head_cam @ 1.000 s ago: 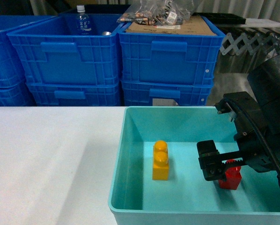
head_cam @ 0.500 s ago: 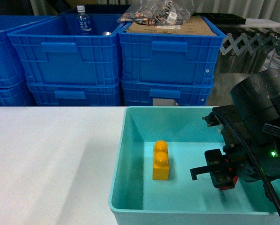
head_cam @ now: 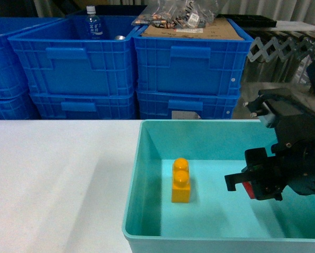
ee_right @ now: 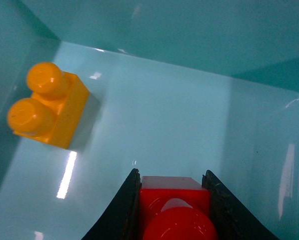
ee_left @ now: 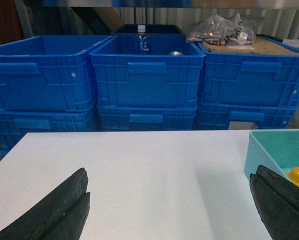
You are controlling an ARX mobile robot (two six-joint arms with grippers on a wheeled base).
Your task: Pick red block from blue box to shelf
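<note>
Your right gripper (ee_right: 172, 200) was clamped on the red block (ee_right: 175, 212) inside the blue box (head_cam: 147, 158); carrying it to the shelf remained.

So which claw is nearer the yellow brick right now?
The right claw, shut on the red block, is inside the blue box beside the yellow brick. The left claw is over the white table, outside the box.

Right end effector (ee_right: 172, 210) clamped; left (ee_left: 169, 210) agape
</note>
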